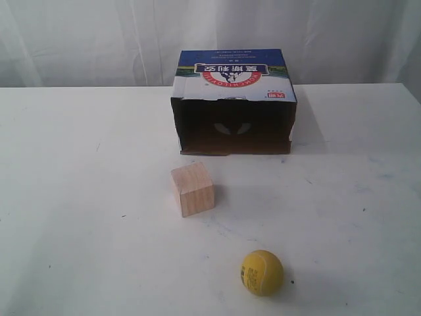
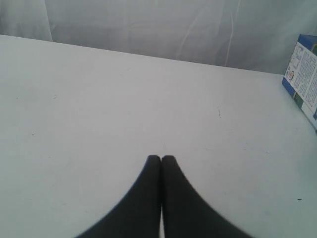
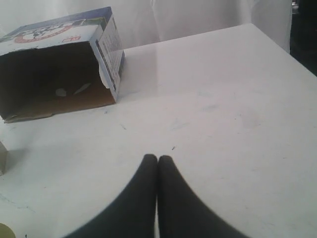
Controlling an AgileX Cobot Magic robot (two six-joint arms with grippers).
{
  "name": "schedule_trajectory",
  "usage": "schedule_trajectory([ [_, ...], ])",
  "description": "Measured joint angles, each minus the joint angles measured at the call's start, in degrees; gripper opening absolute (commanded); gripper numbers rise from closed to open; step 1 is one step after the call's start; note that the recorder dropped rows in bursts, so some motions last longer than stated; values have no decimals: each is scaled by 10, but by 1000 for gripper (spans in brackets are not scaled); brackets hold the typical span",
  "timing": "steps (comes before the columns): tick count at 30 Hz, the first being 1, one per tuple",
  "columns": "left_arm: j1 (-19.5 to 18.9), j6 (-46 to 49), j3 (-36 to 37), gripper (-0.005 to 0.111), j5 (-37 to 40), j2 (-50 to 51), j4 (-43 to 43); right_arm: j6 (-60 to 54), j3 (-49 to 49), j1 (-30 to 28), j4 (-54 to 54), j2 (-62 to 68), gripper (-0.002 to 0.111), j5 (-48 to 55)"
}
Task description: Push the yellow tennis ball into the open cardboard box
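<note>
Exterior: the yellow tennis ball (image 1: 262,272) sits by the worktop's near edge, right of centre. It is well apart from the open cardboard box (image 1: 235,105), which lies on its side at the middle of the far edge, mouth facing the ball. A wooden cube (image 1: 193,189) stands mid-table, slightly left of the ball-to-box line. No arms show here.

Left wrist: my left gripper (image 2: 161,157) has its fingers pressed together, holding nothing. Bare table (image 2: 99,99) ahead, only a box corner showing.

Right wrist: my right gripper (image 3: 157,157) is likewise closed tight and empty, over bare table. The ball is a yellow sliver barely in frame.

I judge nothing done: no contact yet, and the whole push to the box remains.
</note>
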State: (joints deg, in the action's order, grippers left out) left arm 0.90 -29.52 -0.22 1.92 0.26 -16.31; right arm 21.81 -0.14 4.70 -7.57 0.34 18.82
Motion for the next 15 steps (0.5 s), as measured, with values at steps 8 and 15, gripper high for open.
schedule_trajectory([
  [8,0,0,0,0,0,0,0,44,1,0,30,0,0,-109],
  [15,0,0,0,0,0,0,0,107,1,0,60,0,0,-377],
])
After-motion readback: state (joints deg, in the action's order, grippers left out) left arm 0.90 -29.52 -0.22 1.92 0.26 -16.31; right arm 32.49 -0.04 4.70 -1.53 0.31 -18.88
